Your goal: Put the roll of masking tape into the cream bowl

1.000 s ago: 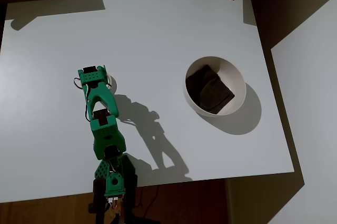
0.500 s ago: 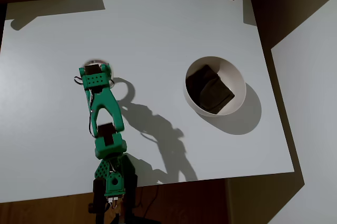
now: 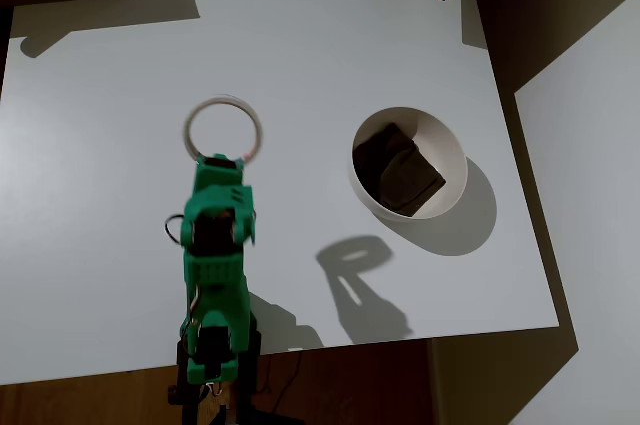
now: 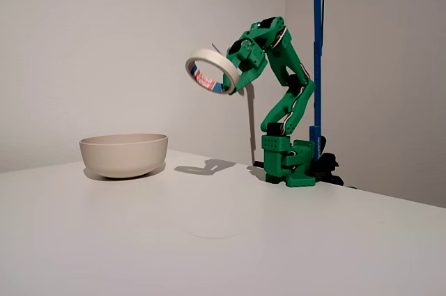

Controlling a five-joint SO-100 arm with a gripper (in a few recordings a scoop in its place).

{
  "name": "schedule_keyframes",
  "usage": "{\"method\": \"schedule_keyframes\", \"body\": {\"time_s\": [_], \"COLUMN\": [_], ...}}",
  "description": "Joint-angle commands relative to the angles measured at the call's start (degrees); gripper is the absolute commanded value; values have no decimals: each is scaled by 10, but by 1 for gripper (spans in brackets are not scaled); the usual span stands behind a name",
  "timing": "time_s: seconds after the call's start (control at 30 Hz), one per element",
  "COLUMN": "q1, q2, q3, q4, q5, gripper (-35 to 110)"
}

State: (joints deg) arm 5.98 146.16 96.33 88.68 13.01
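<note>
1. Gripper (image 4: 231, 81) raised high above the table (image 3: 320, 45), fingers pinching the rim of the roll of masking tape (image 4: 210, 72).
2. Tape ring juts out past the fingertips, tilted, clear of the table.
3. Cream bowl (image 4: 124, 154) sits well below the gripper; to its right in the overhead view (image 3: 455, 160).

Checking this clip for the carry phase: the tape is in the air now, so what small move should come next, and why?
Probably swing the arm sideways toward the cream bowl, keeping height. The gripper holds the roll of masking tape by its rim, well above the table, and in the overhead view the roll lies left of the bowl, not over it.
</note>
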Motion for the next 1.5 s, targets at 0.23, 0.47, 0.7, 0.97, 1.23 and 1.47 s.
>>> {"method": "schedule_keyframes", "body": {"time_s": [0.23,0.47,0.7,0.97,1.23,1.47], "q1": [308,417,487,572,595,577], "q2": [-92,-286,-486,-689,-797,-875], "q3": [-196,-393,-555,-675,-691,-697], "q4": [4,-8,-44,-95,-120,-127], "q5": [-47,-40,-44,-65,-105,-124], "gripper": [-8,-8,-8,-8,-8,-8]}}
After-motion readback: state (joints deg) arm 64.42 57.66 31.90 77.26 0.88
